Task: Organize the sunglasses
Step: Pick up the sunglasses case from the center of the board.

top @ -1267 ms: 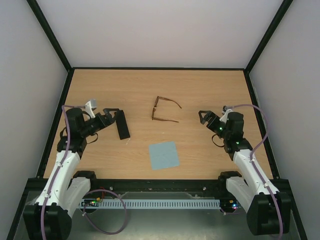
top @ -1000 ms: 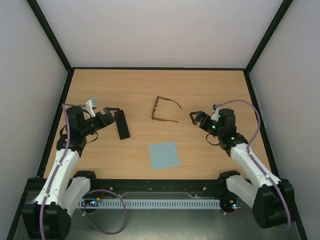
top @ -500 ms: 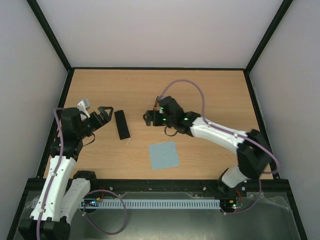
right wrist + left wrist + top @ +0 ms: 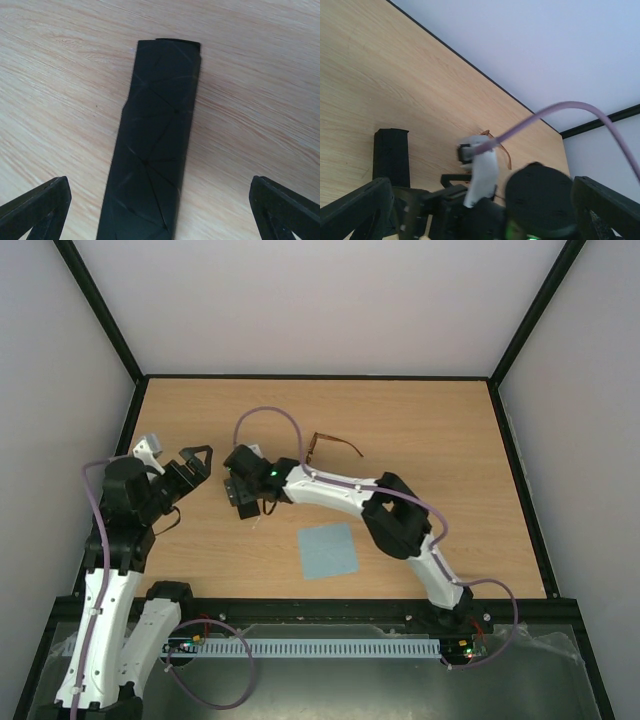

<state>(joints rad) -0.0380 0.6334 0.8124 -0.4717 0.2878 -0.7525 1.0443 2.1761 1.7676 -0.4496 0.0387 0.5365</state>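
**Right arm swung across to the black case**

Since a second ago my right arm has reached from its own side all the way over to the black case (image 4: 157,140). My right gripper (image 4: 243,496) hangs directly above the case. My left gripper (image 4: 195,467), which sat close against the case's left edge then, has drawn back and is apart from it on that side.

From my right wrist I look straight down on the case. It lies flat on the wooden table (image 4: 430,420), its long side running away from me between my fingers (image 4: 57,192). Those fingers are spread as wide as they go, one on either side of the case and well clear of it, so I am holding nothing.

My left fingers are also spread wide and hold nothing. They point towards the case, and my right arm fills the lower middle of what that wrist can see.

The sunglasses (image 4: 340,440) lie on the table to the right of the case and a little further back, where they were before. One brown temple arm shows, and my right arm hides the rest. A light blue-grey cloth (image 4: 329,551) lies flat to the right of the case and nearer my bases.
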